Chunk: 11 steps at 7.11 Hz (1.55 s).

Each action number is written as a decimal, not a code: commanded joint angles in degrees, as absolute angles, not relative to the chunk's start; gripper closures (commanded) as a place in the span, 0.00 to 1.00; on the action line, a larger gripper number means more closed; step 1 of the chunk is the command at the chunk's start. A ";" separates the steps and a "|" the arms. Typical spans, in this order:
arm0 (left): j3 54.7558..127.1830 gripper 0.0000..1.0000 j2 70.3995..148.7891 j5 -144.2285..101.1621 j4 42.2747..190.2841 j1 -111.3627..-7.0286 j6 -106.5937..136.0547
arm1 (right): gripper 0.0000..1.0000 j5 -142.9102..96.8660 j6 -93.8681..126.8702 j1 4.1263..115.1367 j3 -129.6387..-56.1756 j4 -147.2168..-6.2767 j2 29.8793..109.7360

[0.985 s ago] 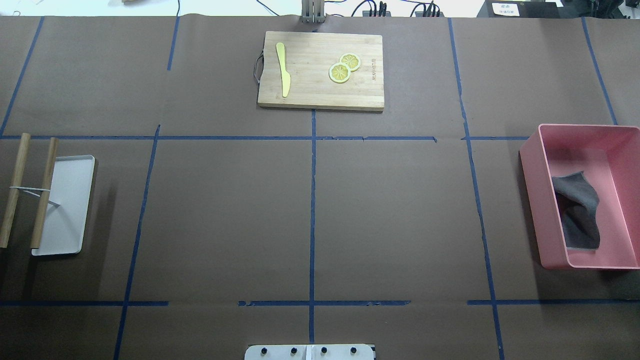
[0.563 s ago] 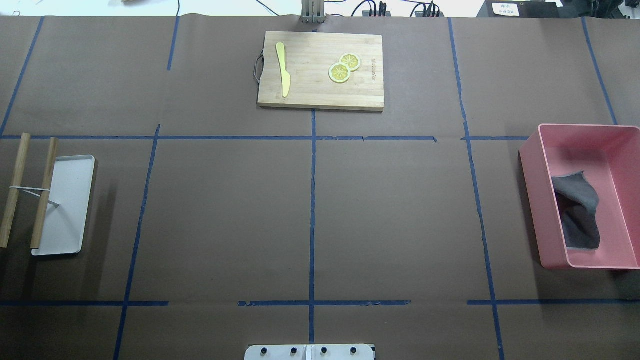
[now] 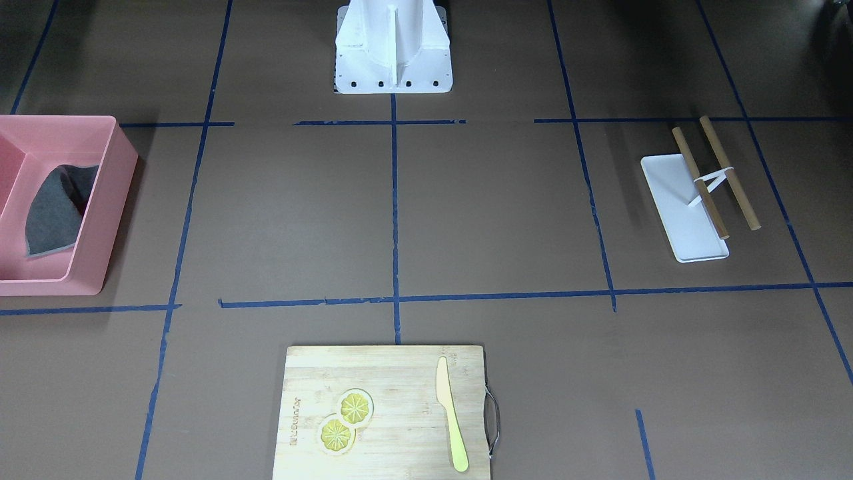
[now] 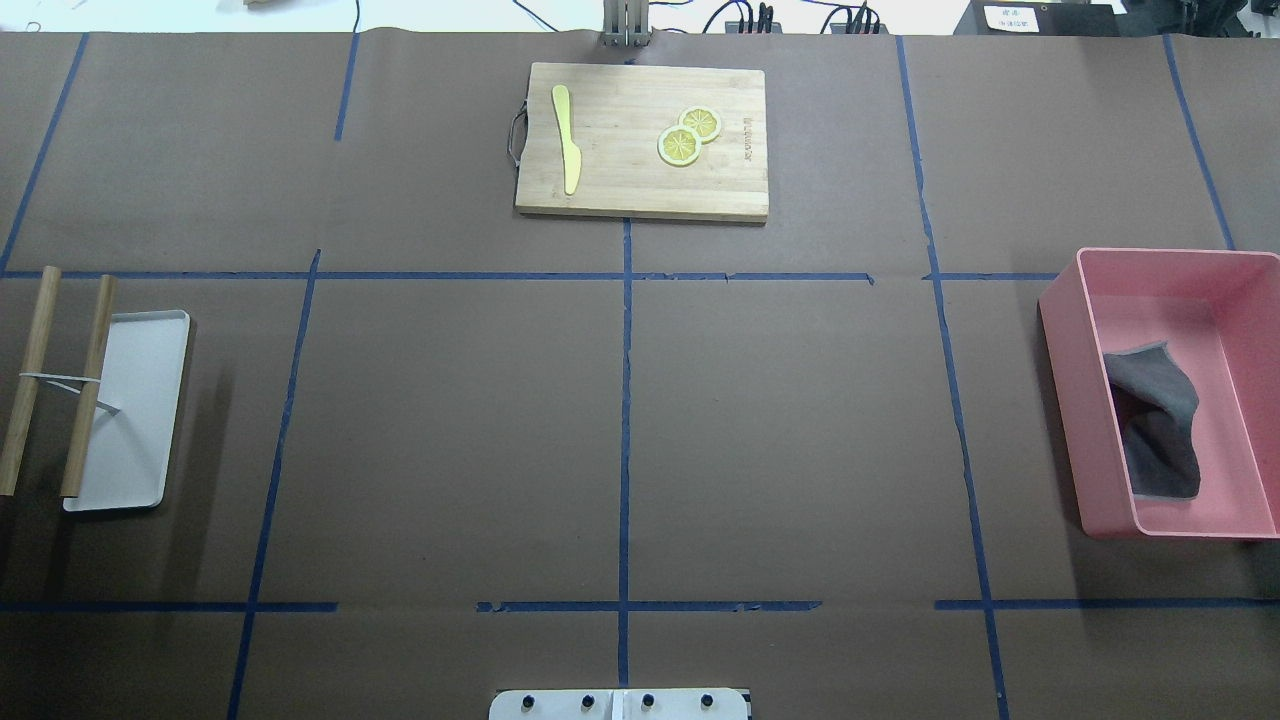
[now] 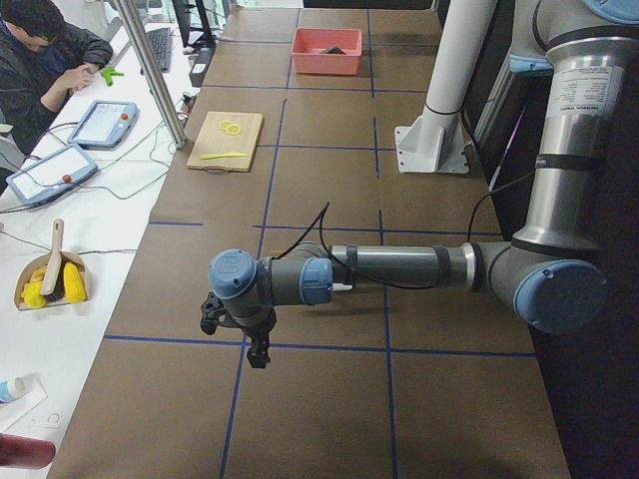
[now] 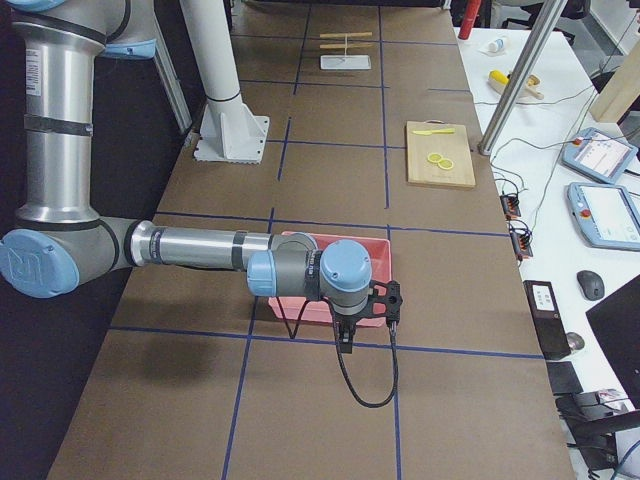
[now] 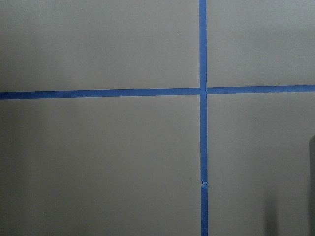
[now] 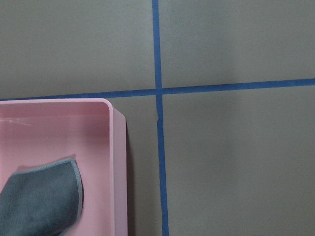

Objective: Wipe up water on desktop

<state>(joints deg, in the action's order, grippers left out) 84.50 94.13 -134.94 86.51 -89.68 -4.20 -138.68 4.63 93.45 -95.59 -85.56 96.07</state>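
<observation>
Lighting, your views: even and diffuse over the table (image 4: 450, 450); soft shadow beside the pink bin (image 4: 1080, 400). Front view darkens at top corners. Wrist views dimmer, greyer, slightly soft.

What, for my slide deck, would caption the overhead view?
Taped desktop: cutting board far, pink bin with grey cloth right, white tray left.

A gripper could pass freely over the wide middle of the desktop (image 4: 450, 440). At its edges stand a pink bin (image 4: 1080, 400) on the right, a cutting board (image 4: 620, 180) at the far side, and on the left a white tray (image 4: 140, 440) with wooden rods (image 4: 98, 335) seemingly raised above it.
</observation>
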 commanded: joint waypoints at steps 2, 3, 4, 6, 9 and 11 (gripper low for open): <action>84.29 0.00 94.04 -135.00 86.48 -90.09 -3.17 | 0.00 -138.87 8.09 93.34 -95.19 -84.81 95.71; 84.55 0.00 94.04 -135.00 86.48 -90.26 -3.16 | 0.00 -138.87 8.17 93.34 -95.27 -84.81 95.71; 84.81 0.00 94.04 -135.17 86.48 -91.74 -3.16 | 0.00 -138.87 8.17 93.34 -95.36 -84.81 95.71; 84.81 0.00 93.35 -135.18 86.48 -91.93 -3.25 | 0.00 -138.87 8.26 93.34 -95.45 -84.81 95.71; 84.81 0.00 93.25 -135.18 86.48 -91.85 -3.16 | 0.00 -138.87 8.09 93.34 -95.54 -84.81 95.63; 84.81 0.00 93.25 -135.18 86.48 -91.93 -3.25 | 0.00 -138.78 8.09 93.43 -95.54 -84.81 95.62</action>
<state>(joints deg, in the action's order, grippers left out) 84.81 93.26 -135.18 86.49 -91.90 -3.18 -138.85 8.10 93.39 -95.53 -84.82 95.64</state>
